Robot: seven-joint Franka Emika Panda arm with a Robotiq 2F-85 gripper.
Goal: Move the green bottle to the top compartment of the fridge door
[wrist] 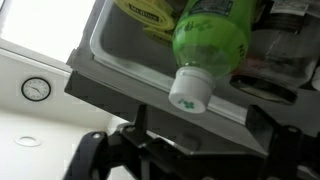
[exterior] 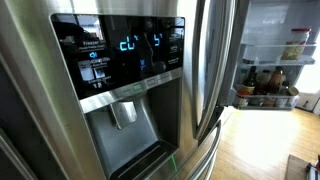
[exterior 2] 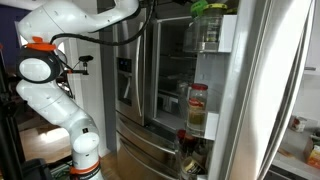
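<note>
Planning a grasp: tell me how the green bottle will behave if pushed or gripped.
The green bottle lies tilted, white cap poking past the top compartment's rim, so a nudge could roll or slide it. Its round glossy plastic looks slippery, probably slightly squeezable. Fill level is unreadable, so weight is uncertain.
</note>
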